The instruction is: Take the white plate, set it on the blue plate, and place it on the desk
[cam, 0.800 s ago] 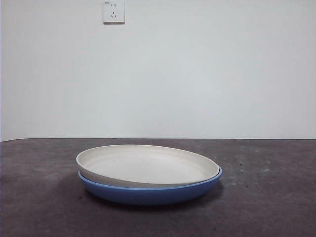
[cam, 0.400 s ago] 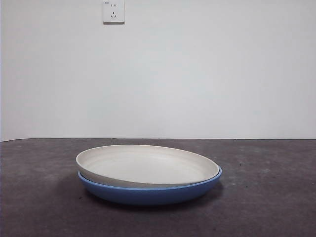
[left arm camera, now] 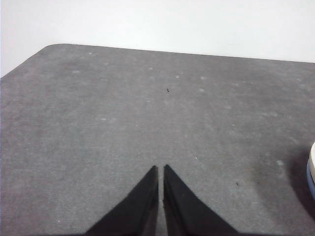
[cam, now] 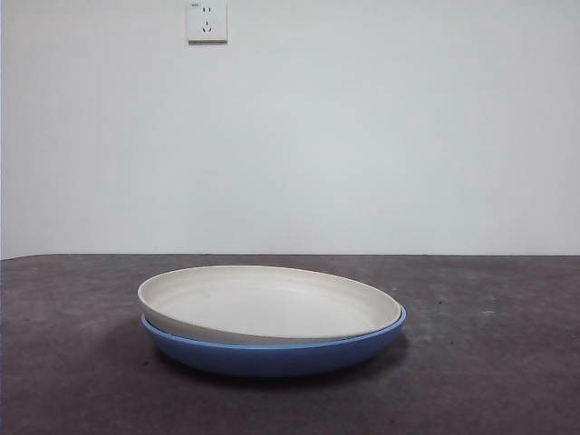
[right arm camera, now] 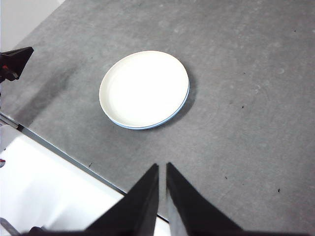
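At the front view's lower centre, the white plate (cam: pixel 268 304) nested in the blue plate (cam: pixel 272 355) on your desk (cam: pixel 489 362) (slightly tilted), your left gripper (left arm camera: pixel 160 169) and right gripper (right arm camera: pixel 162 167) both closed, empty, well apart from them.

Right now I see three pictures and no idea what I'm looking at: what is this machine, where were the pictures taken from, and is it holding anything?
This is a robot with two arms at a desk. One picture comes from a low camera looking level across the desk. The other two come from cameras on each arm's wrist, so the black wedges at the bottom are that arm's own pinching tips.

On the desk stands a blue plate with a white plate resting in it, sitting slightly tilted. The right wrist camera looks down on both from well above; only a thin blue edge shows around the white one.

The left end effector and the right end effector are both closed and hold nothing. Both are away from the plates. A wall socket shows on the wall behind.
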